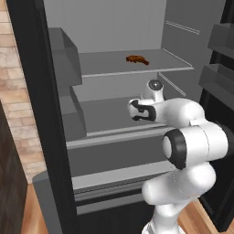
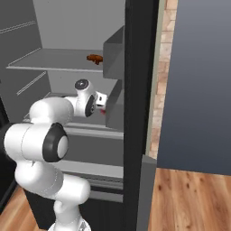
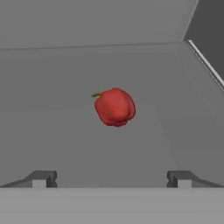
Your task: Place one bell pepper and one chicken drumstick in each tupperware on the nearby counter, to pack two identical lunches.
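The two-finger gripper (image 3: pixel 111 178) stands fully released: in the hand view its two small dark fingertips (image 3: pixel 41 178) rise wide apart, with nothing between them. Ahead of them, centred in the gap but well apart from the tips, the small round glossy red bell pepper (image 3: pixel 114 106) lies on a flat grey refrigerator shelf (image 3: pixel 52 131); its short green stem points toward the left of that view.

Step in hand, as judged: approach to the first pick of a pepper inside the open refrigerator. The next move calls for advancing the hand along its present line until the tips straddle the pepper at its widest part, then closing. The skin is smooth and the body rounded and lobed, so an off-centre grip may let it roll or slip.

In the left base view the white arm's gripper (image 1: pixel 134 111) reaches over the middle shelf. On the upper grey shelf (image 1: pixel 109 67) rests the longer, dark reddish-brown cooked chicken drumstick (image 1: pixel 137 59), matte and irregular in outline, untouched. The interior walls are plain grey and smooth; the door frame (image 2: pixel 135 90) is black.
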